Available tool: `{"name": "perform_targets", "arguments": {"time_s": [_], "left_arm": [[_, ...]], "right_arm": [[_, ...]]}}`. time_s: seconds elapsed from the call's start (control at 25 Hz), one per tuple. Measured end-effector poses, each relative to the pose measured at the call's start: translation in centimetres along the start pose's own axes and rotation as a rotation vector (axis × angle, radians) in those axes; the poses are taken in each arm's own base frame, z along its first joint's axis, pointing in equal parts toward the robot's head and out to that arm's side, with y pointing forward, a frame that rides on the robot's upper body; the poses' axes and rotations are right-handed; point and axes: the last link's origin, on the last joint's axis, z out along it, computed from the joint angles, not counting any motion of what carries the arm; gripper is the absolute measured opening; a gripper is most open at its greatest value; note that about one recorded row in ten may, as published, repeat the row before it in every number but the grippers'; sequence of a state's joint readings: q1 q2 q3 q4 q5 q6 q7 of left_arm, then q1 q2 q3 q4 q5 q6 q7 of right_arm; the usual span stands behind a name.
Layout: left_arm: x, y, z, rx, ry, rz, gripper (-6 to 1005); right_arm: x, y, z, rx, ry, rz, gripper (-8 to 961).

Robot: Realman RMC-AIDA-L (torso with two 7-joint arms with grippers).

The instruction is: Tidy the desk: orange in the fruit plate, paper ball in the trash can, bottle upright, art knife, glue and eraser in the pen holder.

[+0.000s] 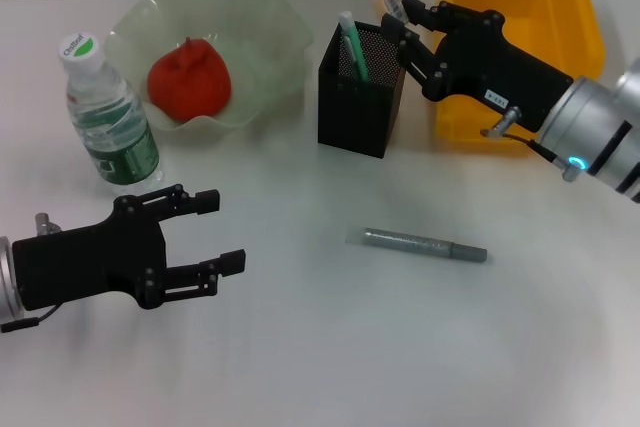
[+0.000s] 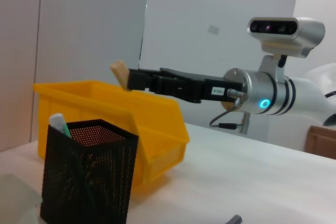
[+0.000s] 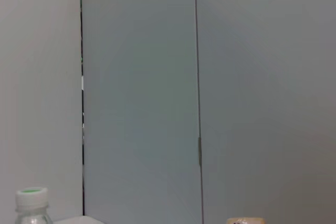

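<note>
The eraser is clamped between the fingertips of the right gripper, held in the air just above the far right corner of the pen holder. In the left wrist view the tan block sticks up tilted from the closed fingers, higher than the pen holder's rim. A green-and-white pen stands inside the pen holder. Just right of the pen holder sits the trash can, its yellow wall close behind the right arm. Left of the pen holder is the fruit plate with the orange lying in it, and farther left the bottle stands upright. In front of the pen holder, well apart from it, a grey stick-shaped item lies flat on the desk. The left gripper hovers low over the desk, front-left of the pen holder, its fingers spread apart and holding nothing. The desk is plain white; behind it rise pale grey wall panels with dark vertical seams.
</note>
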State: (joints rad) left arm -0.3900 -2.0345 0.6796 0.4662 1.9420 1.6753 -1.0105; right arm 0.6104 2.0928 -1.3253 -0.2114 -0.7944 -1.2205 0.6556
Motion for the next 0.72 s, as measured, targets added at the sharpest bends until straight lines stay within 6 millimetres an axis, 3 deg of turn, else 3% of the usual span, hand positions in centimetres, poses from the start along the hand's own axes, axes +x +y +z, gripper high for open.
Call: {"name": "perform_targets", "arguments": {"time_s": [0.72], "left_arm": [[0.15,-0.04,0.26,-0.004,0.004,-0.006,800]], "right_arm": [[0.52,-0.64,0.73,0.031,0.062,-0.001,383]]}}
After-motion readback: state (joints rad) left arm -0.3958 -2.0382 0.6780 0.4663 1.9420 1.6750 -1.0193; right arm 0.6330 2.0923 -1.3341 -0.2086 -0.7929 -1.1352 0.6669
